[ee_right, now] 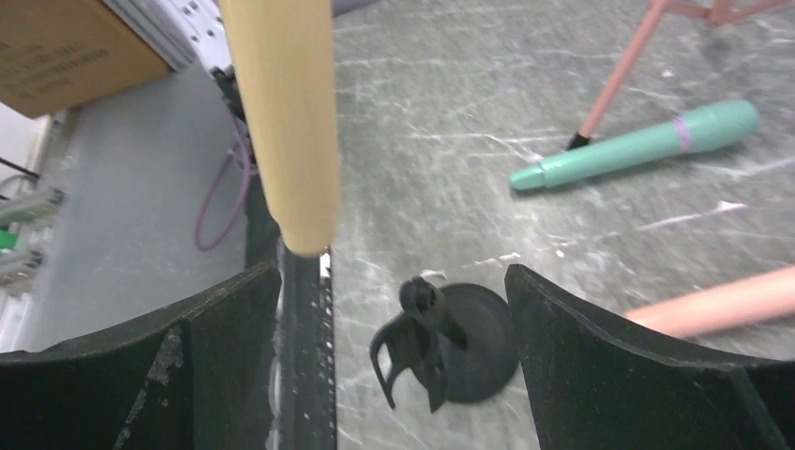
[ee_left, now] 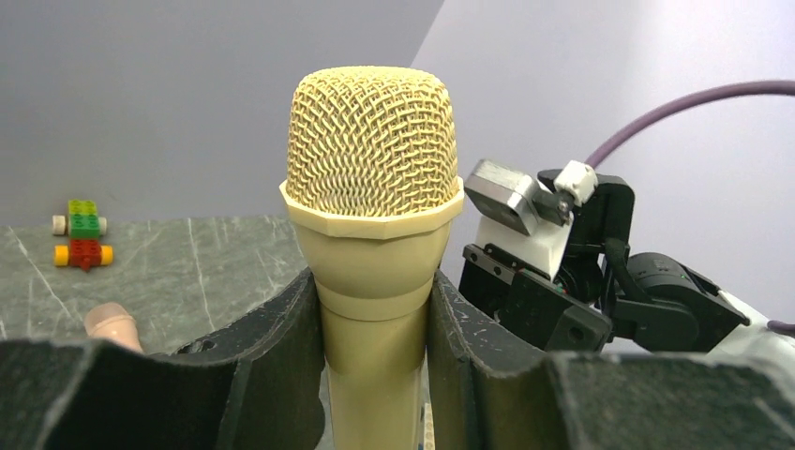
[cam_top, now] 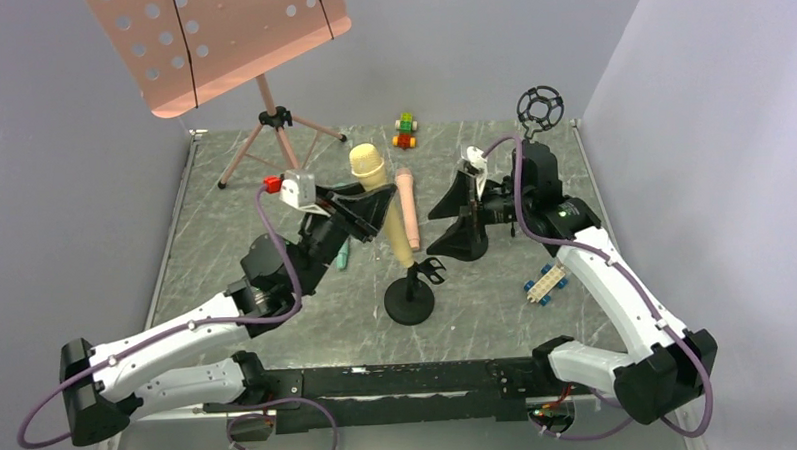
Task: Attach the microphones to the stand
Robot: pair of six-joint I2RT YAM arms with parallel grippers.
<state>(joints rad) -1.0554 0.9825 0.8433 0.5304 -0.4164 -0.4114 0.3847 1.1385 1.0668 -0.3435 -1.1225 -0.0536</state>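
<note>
My left gripper [cam_top: 376,210] is shut on the pale yellow microphone [cam_top: 377,191] just below its mesh head and holds it tilted in the air, tail down toward the small black desk stand [cam_top: 409,303]. In the left wrist view the fingers [ee_left: 281,356] clamp its body [ee_left: 371,187]. My right gripper [cam_top: 454,223] is open and empty above the stand's clip [ee_right: 419,330], with the yellow tail [ee_right: 281,131] hanging left of it. The salmon pink microphone [cam_top: 408,210] lies on the table. The teal-green microphone [ee_right: 637,150] lies farther left, mostly hidden under my left arm in the top view.
A pink music stand [cam_top: 218,46] on a tripod stands at the back left. A black shock mount [cam_top: 538,107] stands at the back right. One toy-brick car [cam_top: 404,131] sits at the back, another [cam_top: 545,283] beside my right arm.
</note>
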